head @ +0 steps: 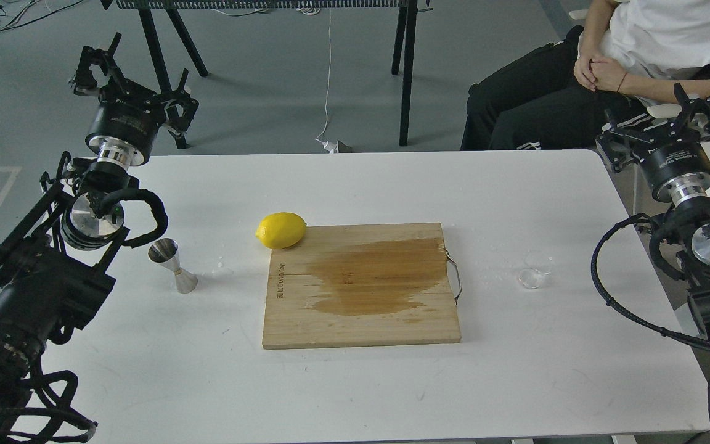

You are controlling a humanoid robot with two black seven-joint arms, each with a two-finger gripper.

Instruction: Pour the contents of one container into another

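The small clear cup (pixel 534 272) stands upright on the white table (pixel 355 382), right of the cutting board. Left of the board stands the steel jigger (pixel 173 265), also upright. My left gripper (pixel 139 74) hangs past the table's far left corner, well behind the jigger, open and empty. Raised at the table's right edge, behind and to the right of the cup, is my right gripper (pixel 660 120), likewise open and empty. Neither gripper touches anything.
A wooden cutting board (pixel 361 320) with a wide wet stain and a metal handle lies at the table's centre. A lemon (pixel 281 229) rests at its far left corner. A seated person (pixel 607 68) is at the back right, and black stand legs (pixel 405 74) rise behind the table.
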